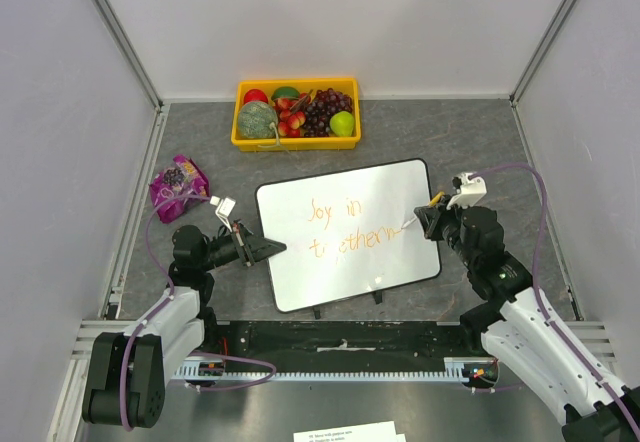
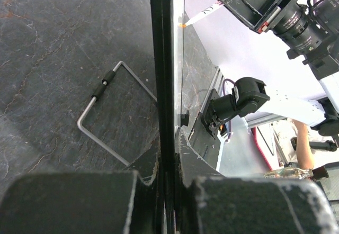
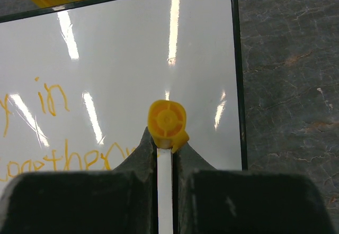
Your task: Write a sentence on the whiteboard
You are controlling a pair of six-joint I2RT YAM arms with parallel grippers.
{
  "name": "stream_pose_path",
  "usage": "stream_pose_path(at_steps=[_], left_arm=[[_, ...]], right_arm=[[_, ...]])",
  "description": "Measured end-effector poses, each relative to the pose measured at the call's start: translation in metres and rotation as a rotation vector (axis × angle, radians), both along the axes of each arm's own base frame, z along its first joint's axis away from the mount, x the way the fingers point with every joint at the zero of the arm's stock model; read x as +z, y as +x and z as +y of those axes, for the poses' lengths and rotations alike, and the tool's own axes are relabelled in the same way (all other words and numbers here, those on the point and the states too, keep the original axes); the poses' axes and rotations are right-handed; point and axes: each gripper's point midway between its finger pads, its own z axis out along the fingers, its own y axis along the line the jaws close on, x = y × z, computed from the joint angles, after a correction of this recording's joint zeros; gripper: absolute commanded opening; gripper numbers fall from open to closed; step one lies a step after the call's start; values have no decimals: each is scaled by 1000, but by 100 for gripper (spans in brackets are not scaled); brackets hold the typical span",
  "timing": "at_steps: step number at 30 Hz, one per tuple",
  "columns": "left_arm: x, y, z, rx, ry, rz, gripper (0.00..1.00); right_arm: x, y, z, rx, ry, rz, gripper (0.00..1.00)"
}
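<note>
At the whiteboard's right edge, my right claw, clamped on the marker, must press lightly; the sentence seems unfinished.

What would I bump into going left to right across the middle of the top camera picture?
A purple bag, left gripper, whiteboard, right gripper with its jaws shut on the marker.

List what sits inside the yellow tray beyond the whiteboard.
The yellow tray holds dark grapes, a round green fruit, strawberries, a rough greenish melon-like fruit and a red fruit. Anything beneath them is covered.
</note>
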Motion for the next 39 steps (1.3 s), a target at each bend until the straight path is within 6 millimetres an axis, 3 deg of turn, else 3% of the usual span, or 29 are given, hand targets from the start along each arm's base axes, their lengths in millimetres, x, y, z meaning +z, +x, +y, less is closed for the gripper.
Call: stream_pose_path(at_steps=[17, 26, 39], left_arm=[[0, 0, 0, 0, 0, 0, 2], [0, 0, 0, -1, 0, 0, 2], [0, 0, 0, 0, 0, 0, 2]], right_arm=[[10, 4, 17, 70, 50, -31, 0], [-3, -10, 13, 80, 43, -9, 0], [-11, -15, 10, 79, 37, 9, 0]])
